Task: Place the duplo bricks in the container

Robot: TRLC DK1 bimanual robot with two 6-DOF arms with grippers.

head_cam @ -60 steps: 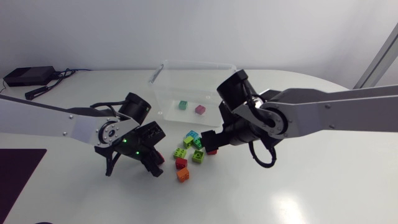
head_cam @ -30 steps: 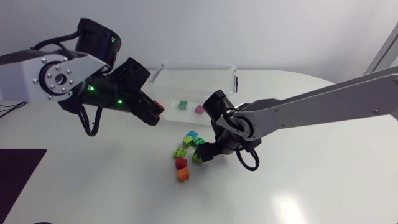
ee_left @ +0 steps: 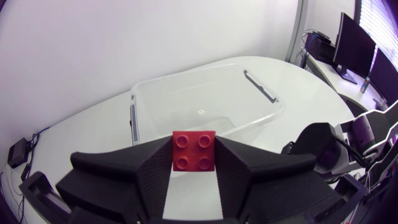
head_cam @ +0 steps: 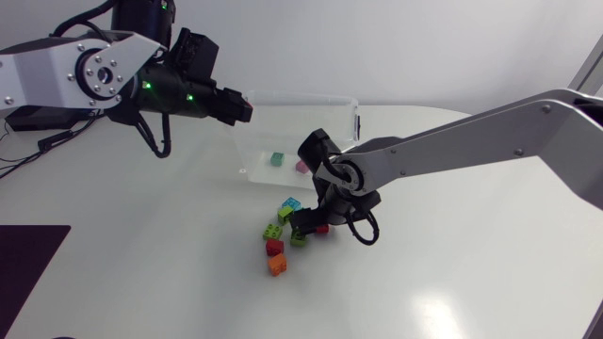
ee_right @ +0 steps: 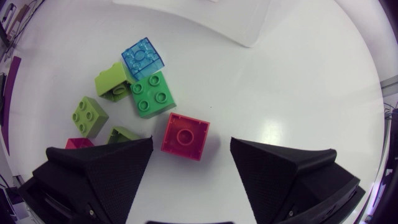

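Left wrist view shows the left claw [ee_left: 194, 163] clamped from two sides on a red brick [ee_left: 193, 146], with the clear container [ee_left: 217, 93] ahead of and below the fingertips. I judge that this is the carry step, close to release. The next move calls for bringing the claw over the open tub and parting the fingers so the brick drops inside rather than on the rim. The right claw [ee_right: 189, 171] stands apart, low over the table. A pinkish-red brick [ee_right: 185, 136] lies between its fingers, just ahead of the tips and apparently untouched. That claw needs to lower and close squarely without nudging the green brick [ee_right: 151, 94] and blue brick [ee_right: 143, 57] further ahead. No brand, label or writing is legible on the bricks or container.
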